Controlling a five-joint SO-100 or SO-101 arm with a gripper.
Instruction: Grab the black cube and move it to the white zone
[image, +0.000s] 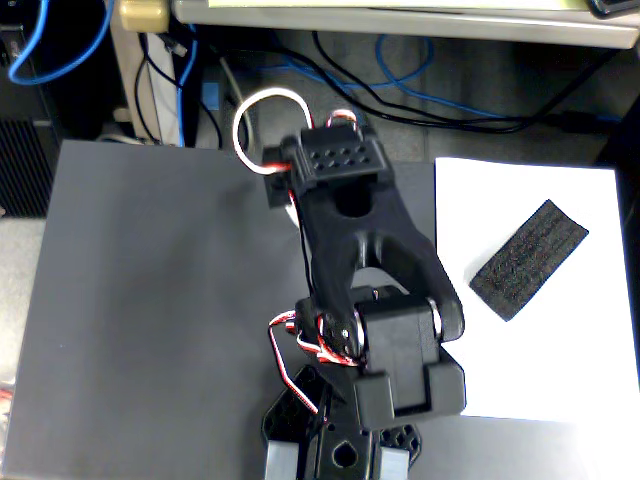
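The black cube (529, 259) is a long, rough black foam block. It lies flat and askew on the white zone (560, 350), a large white sheet at the right of the fixed view. The black arm (360, 250) reaches from its base at the bottom edge up over the dark grey mat. My gripper (340, 452) is at the arm's upper end, partly under the wrist. It is well to the left of the block and apart from it. I see nothing held in it, and its jaws are too hidden to read.
The dark grey mat (150, 300) covers the table's left and middle. Cables and blue wires (400, 60) run along the back. A white cable loop (262, 110) and red-white wires (300, 350) hang off the arm.
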